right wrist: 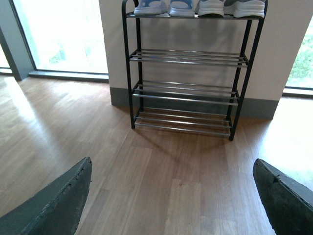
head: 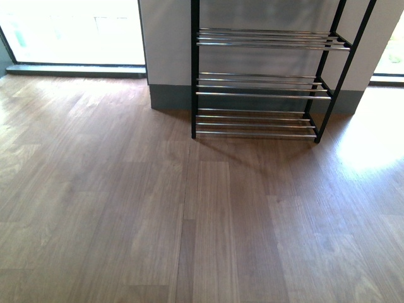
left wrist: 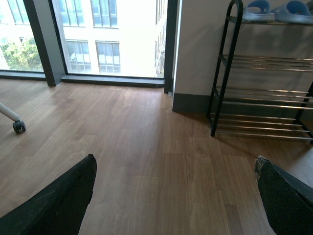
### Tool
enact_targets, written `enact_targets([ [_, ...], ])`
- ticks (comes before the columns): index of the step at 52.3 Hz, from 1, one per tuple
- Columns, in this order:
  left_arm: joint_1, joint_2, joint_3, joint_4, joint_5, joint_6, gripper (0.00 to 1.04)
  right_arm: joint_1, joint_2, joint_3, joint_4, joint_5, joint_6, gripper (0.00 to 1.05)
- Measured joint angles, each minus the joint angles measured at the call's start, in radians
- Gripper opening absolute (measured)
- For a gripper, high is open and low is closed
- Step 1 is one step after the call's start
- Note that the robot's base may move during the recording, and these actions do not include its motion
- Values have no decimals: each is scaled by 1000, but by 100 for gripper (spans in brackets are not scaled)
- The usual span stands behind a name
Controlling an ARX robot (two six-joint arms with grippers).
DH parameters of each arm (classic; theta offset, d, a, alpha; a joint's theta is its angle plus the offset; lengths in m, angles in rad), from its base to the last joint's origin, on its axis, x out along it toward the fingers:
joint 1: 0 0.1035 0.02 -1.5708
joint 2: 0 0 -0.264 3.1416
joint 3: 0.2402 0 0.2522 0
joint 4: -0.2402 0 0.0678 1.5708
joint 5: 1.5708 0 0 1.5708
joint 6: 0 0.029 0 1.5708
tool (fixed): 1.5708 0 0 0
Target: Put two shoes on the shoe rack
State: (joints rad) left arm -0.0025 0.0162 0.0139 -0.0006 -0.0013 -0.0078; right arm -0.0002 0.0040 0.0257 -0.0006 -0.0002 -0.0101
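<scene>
The shoe rack [head: 259, 82] has a thin black frame and chrome rod tiers. It stands against the off-white wall, and its three lower tiers are bare. In the right wrist view the rack [right wrist: 186, 88] carries on its top tier two pale blue slippers [right wrist: 168, 7] and two grey sneakers with white soles [right wrist: 232, 7]. The left wrist view shows the rack [left wrist: 264, 93] with the pale blue slippers [left wrist: 276, 11] on top. My left gripper [left wrist: 173, 196] is open and empty above the wooden floor. My right gripper [right wrist: 171, 196] is open and empty, facing the rack.
Brown wooden floor [head: 189, 214] stretches in front of the rack. An off-white wall with a dark skirting [head: 170, 95] stands behind it. Large bright windows [head: 76, 31] lie to the left. A white leg with a castor wheel [left wrist: 18, 126] stands on the floor in the left wrist view.
</scene>
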Motion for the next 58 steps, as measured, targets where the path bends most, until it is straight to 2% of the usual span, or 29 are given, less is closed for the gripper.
enact_targets([
  [58,0,0,0,0,2,0,95,0,0,0,0,3,0,96],
])
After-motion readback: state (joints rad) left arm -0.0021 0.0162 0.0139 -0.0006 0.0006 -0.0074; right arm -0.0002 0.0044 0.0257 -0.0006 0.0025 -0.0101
